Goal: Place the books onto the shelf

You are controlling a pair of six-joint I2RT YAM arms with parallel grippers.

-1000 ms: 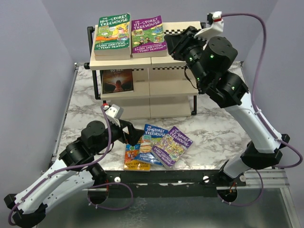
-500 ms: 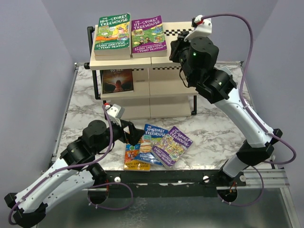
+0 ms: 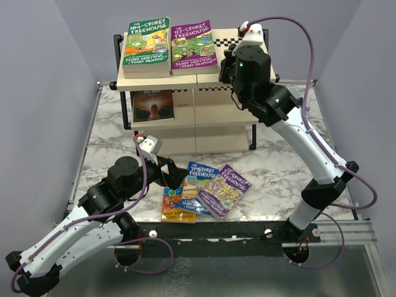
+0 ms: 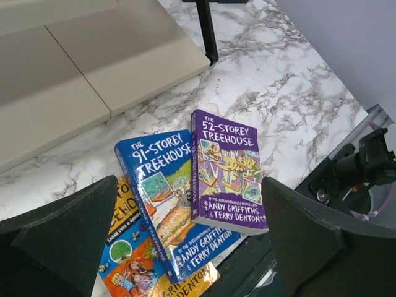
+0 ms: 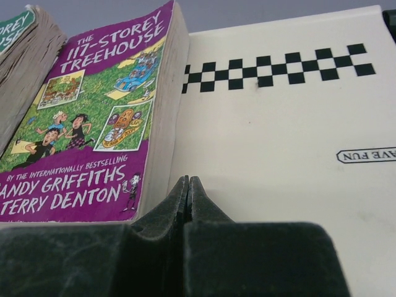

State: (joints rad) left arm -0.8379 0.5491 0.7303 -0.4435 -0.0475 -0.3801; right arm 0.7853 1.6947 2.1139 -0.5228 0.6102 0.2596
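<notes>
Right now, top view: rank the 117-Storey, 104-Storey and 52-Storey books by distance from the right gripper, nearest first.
The right gripper sits shut over the top board of the shelf.
1. 117-Storey book: top of the shelf, right beside the gripper, on its left.
2. 104-Storey book: top of the shelf, beyond the 117, farther left.
3. 52-Storey book: down on the table, at the near side.
</notes>
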